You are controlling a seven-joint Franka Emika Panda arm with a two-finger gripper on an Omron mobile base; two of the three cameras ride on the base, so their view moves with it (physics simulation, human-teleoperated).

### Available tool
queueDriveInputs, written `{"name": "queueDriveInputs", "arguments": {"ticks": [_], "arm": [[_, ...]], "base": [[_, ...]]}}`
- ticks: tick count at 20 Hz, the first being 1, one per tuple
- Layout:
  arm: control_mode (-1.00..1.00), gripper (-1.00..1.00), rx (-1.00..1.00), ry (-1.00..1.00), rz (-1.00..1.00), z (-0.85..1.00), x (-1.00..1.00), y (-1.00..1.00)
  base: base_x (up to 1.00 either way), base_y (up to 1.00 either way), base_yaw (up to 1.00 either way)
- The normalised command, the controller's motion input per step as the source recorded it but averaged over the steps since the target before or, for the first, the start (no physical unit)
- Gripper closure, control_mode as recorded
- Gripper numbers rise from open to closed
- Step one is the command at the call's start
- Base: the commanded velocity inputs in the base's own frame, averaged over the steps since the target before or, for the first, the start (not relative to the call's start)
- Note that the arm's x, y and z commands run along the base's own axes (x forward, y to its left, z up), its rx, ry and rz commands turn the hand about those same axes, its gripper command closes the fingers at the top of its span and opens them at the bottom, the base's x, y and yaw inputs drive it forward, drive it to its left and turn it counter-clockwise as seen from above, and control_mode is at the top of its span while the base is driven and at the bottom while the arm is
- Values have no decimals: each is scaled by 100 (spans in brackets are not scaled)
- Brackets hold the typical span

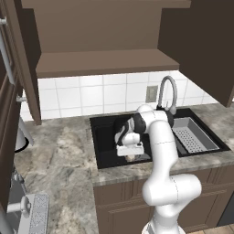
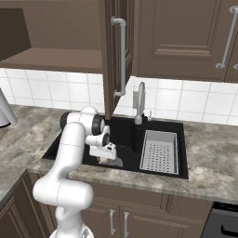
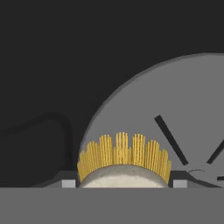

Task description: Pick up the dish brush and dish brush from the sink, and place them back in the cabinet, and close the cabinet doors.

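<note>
So the whitish-handled dish brush [image 3: 124, 164] is down in the black sink [image 1: 103, 132], sitting at the bottom center of the hand view with its yellow-orange bristles fanned out toward the round grey drain [image 3: 175, 113]. In the left base view you can just make out a pale bit of it under the hand, low in the middle of the frame. There's a faint dark curved outline on the basin floor at the left of the hand view, too dark against the basin to tell what it is.

Right half of the sink has a grey perforated drain tray [image 2: 159, 151] in it, and the curved grey faucet [image 1: 167, 93] stands behind the basin. Above, in the upper part of the left base view, the wall cabinet [image 1: 105, 61] is open and its lighter brown shelf is bare. One cabinet door [image 2: 116, 51] with a silver bar handle hangs edge-on at top center of the right base view.

The gripper [image 3: 124, 183] is lowered into the left part of the basin, one fingertip [image 3: 68, 183] either side of the brush head, just beside it. The jaws are partly apart, straddling the head; can't tell if they're actually touching it.

Marbled counter [image 1: 59, 160] surrounds the sink.
</note>
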Motion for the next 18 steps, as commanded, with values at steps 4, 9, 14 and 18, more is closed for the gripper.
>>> {"name": "queueDriveInputs", "arguments": {"ticks": [4,9,14,18], "arm": [[-100,100,0,-2,0,31,-11,12],[-100,100,0,-6,0,40,-10,10],[-100,100,0,-8,0,42,-8,4],[-100,100,0,-14,0,37,-10,1]], "base": [[0,0,0],[0,0,0],[0,0,0],[0,0,0]]}}
